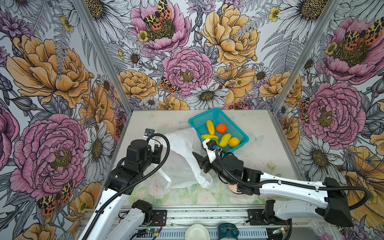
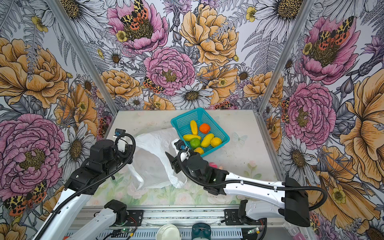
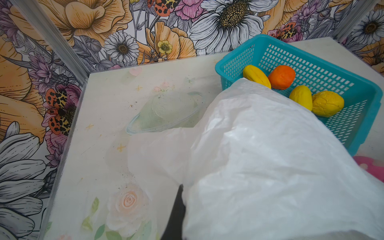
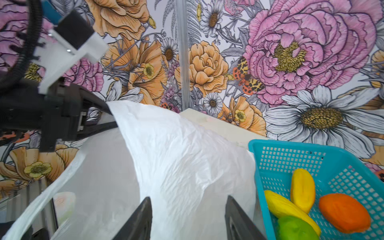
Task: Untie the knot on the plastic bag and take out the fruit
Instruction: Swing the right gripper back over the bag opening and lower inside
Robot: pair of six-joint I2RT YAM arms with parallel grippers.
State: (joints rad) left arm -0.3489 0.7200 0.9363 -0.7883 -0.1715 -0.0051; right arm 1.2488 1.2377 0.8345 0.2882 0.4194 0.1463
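Note:
The white plastic bag (image 1: pixel 182 160) (image 2: pixel 153 164) lies slumped and open in mid-table, with one edge lifted. My left gripper (image 1: pixel 159 148) (image 3: pixel 182 187) is shut on that raised edge; film hides one finger in the left wrist view. My right gripper (image 1: pixel 197 159) (image 4: pixel 188 209) stands open beside the bag, with bag film beyond its jaws and nothing pinched. Several fruit lie in the teal basket (image 1: pixel 199 121) (image 2: pixel 182 118): yellow oblong ones (image 2: pixel 193 127), an orange one (image 2: pixel 204 128), a green one (image 2: pixel 195 143) and a yellow round one (image 2: pixel 216 142). The knot is out of view.
The basket stands at the back right, touching the bag's far edge. A pink plush toy (image 2: pixel 214 165) (image 3: pixel 368 166) lies by the right arm's wrist. Floral walls close three sides. A white lid (image 1: pixel 196 231) and a teal object (image 1: pixel 228 230) sit at the front rail.

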